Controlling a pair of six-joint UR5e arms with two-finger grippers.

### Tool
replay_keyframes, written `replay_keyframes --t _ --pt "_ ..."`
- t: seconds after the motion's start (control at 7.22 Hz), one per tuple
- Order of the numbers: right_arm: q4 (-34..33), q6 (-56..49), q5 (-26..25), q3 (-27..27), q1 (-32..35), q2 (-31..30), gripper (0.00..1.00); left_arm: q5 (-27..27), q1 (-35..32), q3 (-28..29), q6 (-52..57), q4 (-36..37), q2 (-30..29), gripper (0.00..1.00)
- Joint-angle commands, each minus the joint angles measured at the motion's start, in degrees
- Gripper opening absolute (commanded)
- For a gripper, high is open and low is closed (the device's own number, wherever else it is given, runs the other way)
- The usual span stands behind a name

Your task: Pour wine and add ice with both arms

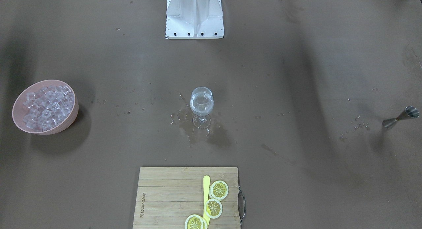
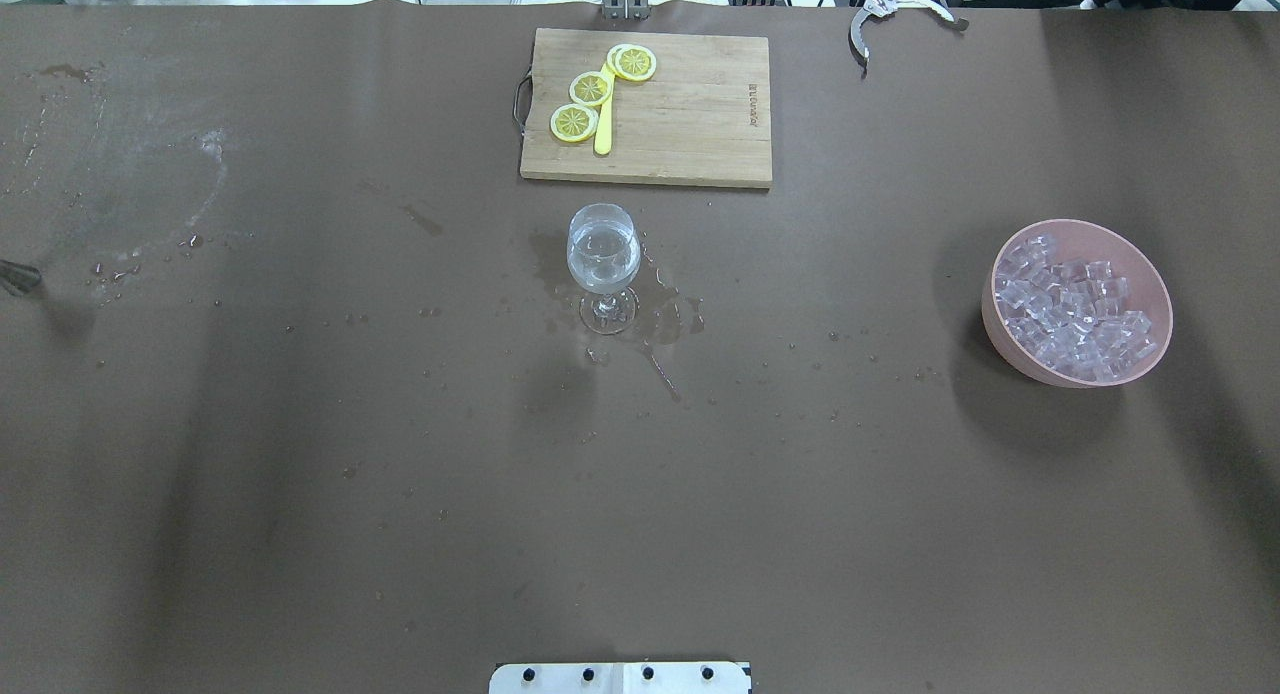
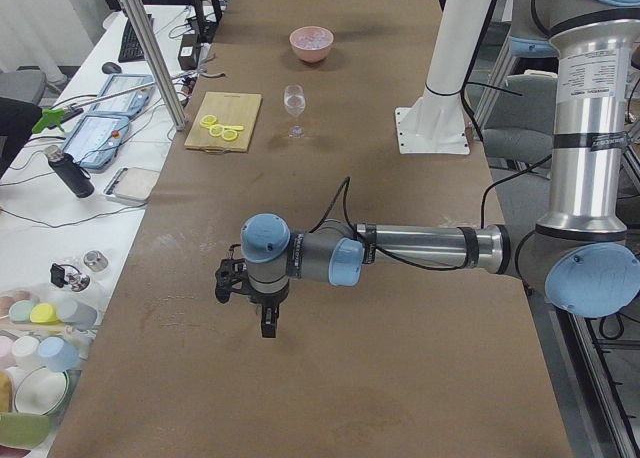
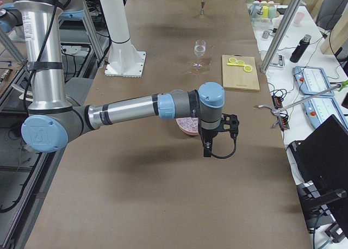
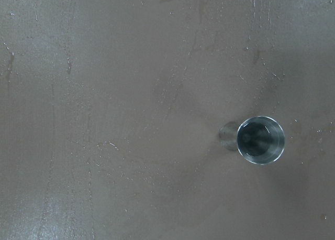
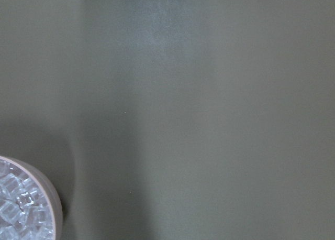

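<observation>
A stemmed glass (image 1: 201,103) holding the clear wine stands at the table's middle; it also shows in the overhead view (image 2: 603,264). A pink bowl (image 1: 67,121) is full of ice cubes (image 1: 47,105), on the robot's right (image 2: 1075,314). Neither arm shows in the front or overhead views. In the exterior left view the left gripper (image 3: 269,323) points down over the table's left end, above a steel jigger (image 5: 260,140). In the exterior right view the right gripper (image 4: 206,149) hangs beside the bowl (image 4: 187,128). I cannot tell whether either is open or shut.
A wet puddle (image 1: 204,131) spreads around the glass's foot. A wooden cutting board (image 2: 690,114) with lemon slices (image 2: 590,87) and a yellow tool lies beyond the glass. The white stand's base (image 1: 194,16) is at the robot's side. The jigger (image 1: 400,117) stands far left.
</observation>
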Motion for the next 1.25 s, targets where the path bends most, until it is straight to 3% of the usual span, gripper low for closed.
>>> replay_keyframes --t 0.0,0.28,0.42,0.83,1.11 --pt "-0.6 3.6 0.8 4.9 -2.6 0.0 1.00 0.5 2.3 3.2 -9.7 -16.6 3.1 0.98" --pt "-0.6 10.5 0.9 9.5 -7.2 -0.5 1.00 2.2 5.1 8.9 -22.9 -36.8 4.6 0.98" --pt "-0.4 13.6 1.0 10.7 -9.2 -0.5 1.00 6.4 8.6 10.3 -28.9 -44.0 4.9 0.98" --pt "0.6 16.0 0.8 11.4 -14.2 -2.1 1.00 16.9 14.2 10.8 -36.4 -57.9 6.3 0.98" --pt "7.1 22.6 -0.2 11.4 -18.4 -3.4 1.00 27.8 20.8 14.7 -40.5 -65.9 6.3 0.98"
